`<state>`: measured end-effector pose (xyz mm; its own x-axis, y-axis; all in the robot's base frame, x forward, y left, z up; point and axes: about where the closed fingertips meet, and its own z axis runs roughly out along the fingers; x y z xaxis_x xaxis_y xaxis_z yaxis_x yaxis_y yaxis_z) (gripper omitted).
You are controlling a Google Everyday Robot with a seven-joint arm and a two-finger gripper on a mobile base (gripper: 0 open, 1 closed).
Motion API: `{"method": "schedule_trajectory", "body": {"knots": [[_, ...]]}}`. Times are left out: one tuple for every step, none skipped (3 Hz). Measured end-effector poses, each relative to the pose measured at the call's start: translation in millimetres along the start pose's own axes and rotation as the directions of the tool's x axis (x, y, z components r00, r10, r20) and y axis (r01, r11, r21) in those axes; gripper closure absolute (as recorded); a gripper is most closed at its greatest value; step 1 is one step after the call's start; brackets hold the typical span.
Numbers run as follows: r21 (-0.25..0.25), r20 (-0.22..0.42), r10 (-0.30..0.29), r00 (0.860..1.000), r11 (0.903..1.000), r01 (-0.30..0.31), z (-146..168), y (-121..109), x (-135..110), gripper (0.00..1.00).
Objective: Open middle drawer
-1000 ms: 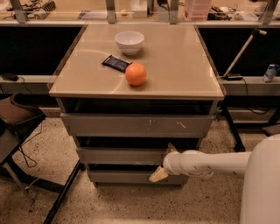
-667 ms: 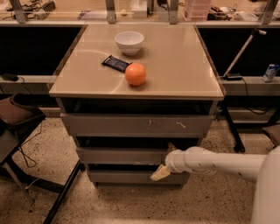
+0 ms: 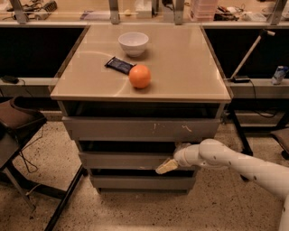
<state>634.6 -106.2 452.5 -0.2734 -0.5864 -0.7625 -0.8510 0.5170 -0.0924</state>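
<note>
The middle drawer (image 3: 124, 160) is a plain grey handleless front between the widest top front (image 3: 135, 128) with white scratch marks and the narrowest bottom front (image 3: 135, 182). All three stick out a little from the cabinet. My gripper (image 3: 166, 166) reaches in from the right on a white arm and sits at the right end of the middle drawer, at its lower edge.
On the cabinet's tan top (image 3: 180, 67) are a white bowl (image 3: 133, 43), a dark snack packet (image 3: 119, 65) and an orange (image 3: 140, 76). A dark chair (image 3: 18, 122) stands at the left. A shelf with clutter (image 3: 216, 11) runs behind.
The arm has shifted slightly, its elbow moving right and lower out of view. The gripper stays at the right end of the middle drawer. The drawers have not visibly moved.
</note>
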Motion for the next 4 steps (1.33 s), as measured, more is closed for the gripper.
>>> {"method": "schedule_trajectory", "body": {"knots": [[0.000, 0.000, 0.000, 1.000, 1.0000, 0.000, 0.0, 0.0, 0.1, 0.00], [0.006, -0.051, -0.016, 0.999, 0.9999, 0.016, 15.2, 12.4, 18.4, 0.00], [0.011, -0.054, -0.017, 0.998, 0.9998, 0.017, 17.2, 13.3, 20.3, 0.00], [0.011, -0.054, -0.017, 0.998, 0.9998, 0.017, 17.2, 13.3, 20.3, 0.19]]}}
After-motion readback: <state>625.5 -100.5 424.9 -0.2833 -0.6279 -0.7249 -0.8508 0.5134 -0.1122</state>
